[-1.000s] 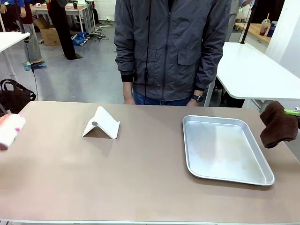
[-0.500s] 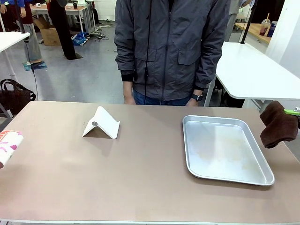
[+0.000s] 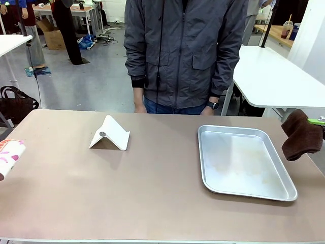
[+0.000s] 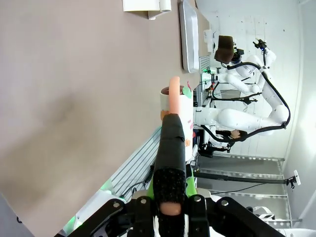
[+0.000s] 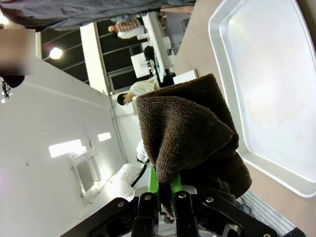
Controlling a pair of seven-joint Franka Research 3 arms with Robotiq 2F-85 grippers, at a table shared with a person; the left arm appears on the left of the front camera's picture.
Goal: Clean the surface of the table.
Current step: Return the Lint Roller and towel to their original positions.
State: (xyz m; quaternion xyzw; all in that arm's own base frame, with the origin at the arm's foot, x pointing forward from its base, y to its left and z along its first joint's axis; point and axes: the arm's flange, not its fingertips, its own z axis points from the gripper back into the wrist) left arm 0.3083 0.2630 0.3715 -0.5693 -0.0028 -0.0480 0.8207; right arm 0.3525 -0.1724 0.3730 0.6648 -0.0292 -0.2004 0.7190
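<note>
The table (image 3: 152, 193) has a matte brownish-tan top. A brown cloth (image 3: 301, 136) hangs bunched just past its right edge, beside the tray, and my right gripper (image 3: 320, 123) is shut on it. In the right wrist view the cloth (image 5: 190, 143) rises from between the green pads of that gripper (image 5: 162, 196). My left gripper (image 4: 170, 200) is shut on the black handle of a lint roller (image 4: 177, 106), held over the table (image 4: 74, 74). The white, pink-patterned roller (image 3: 7, 155) pokes in at the table's left edge in the front view.
A silver metal tray (image 3: 244, 162) lies on the right half of the table. A white folded stand (image 3: 109, 134) sits at the back left. A person in a grey jacket (image 3: 185, 51) stands at the far edge, hands down.
The lint roller has moved a little down in the front view, and turned. The brown cloth and the right gripper have stayed where they were.
</note>
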